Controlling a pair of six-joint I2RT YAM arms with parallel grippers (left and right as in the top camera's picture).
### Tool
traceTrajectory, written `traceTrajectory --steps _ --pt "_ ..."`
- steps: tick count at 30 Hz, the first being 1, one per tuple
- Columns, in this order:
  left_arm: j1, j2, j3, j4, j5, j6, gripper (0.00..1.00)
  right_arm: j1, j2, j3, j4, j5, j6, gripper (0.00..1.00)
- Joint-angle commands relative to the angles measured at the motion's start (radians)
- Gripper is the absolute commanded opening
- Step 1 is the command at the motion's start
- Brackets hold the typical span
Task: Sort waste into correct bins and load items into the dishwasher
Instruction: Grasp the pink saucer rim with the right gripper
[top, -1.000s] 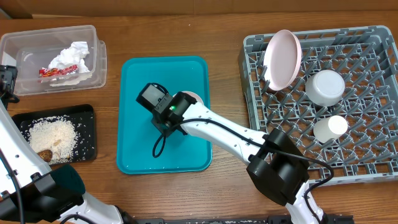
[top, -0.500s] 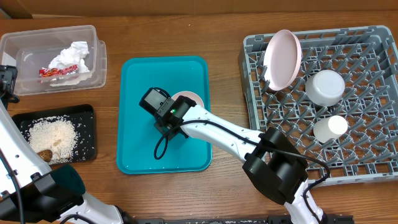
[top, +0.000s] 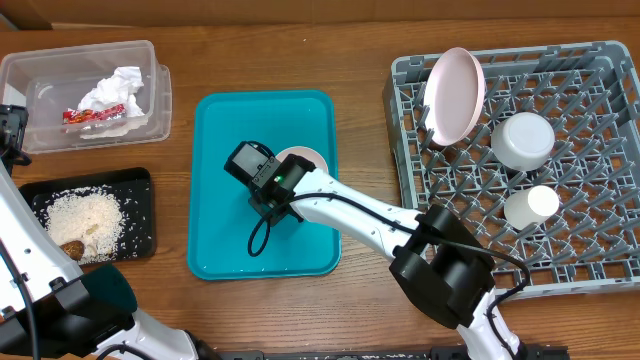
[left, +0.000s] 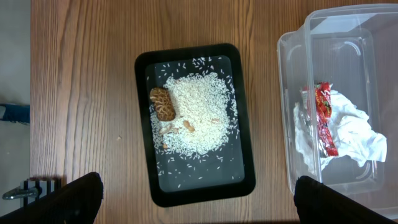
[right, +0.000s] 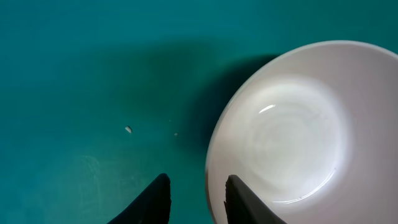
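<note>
Left end effector (left: 198, 186) gapes wide; right end effector (right: 197, 182) narrowly parted.

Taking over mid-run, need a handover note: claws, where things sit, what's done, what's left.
Left claw: open, empty, above the black tray.
Right claw: open, jaws straddling the rim of the small pink dish on the teal tray; not clamped.
Done: napkin and wrapper in the clear tub; rice and brown lump in the black tray; pink plate, bowl, cup in the rack.
Left: grip the dish and load it into the rack.
</note>
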Motion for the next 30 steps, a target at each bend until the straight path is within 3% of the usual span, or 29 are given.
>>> traceTrajectory --steps 1,12,19,20,24,30 --pt "-0.004 0.01 0.005 0.001 -0.016 -0.016 1.0 -0.001 0.04 -0.006 0.006 0.014 0.025 0.3" --pt "-0.004 0.01 0.005 0.001 -0.016 -0.016 1.0 -0.001 0.039 0.1 -0.06 0.018 0.025 0.24" --pt "-0.004 0.01 0.005 0.001 -0.016 -0.016 1.0 -0.001 0.039 0.126 -0.079 0.017 0.028 0.08" --pt "-0.004 0.01 0.005 0.001 -0.016 -0.016 1.0 -0.001 0.039 0.126 -0.082 0.017 0.033 0.08" --pt "-0.004 0.01 0.005 0.001 -0.016 -0.016 1.0 -0.001 0.04 0.126 -0.093 0.017 0.033 0.27" --pt "-0.004 0.01 0.005 0.001 -0.016 -0.016 1.0 -0.001 0.056 0.125 -0.097 0.012 0.049 0.34"
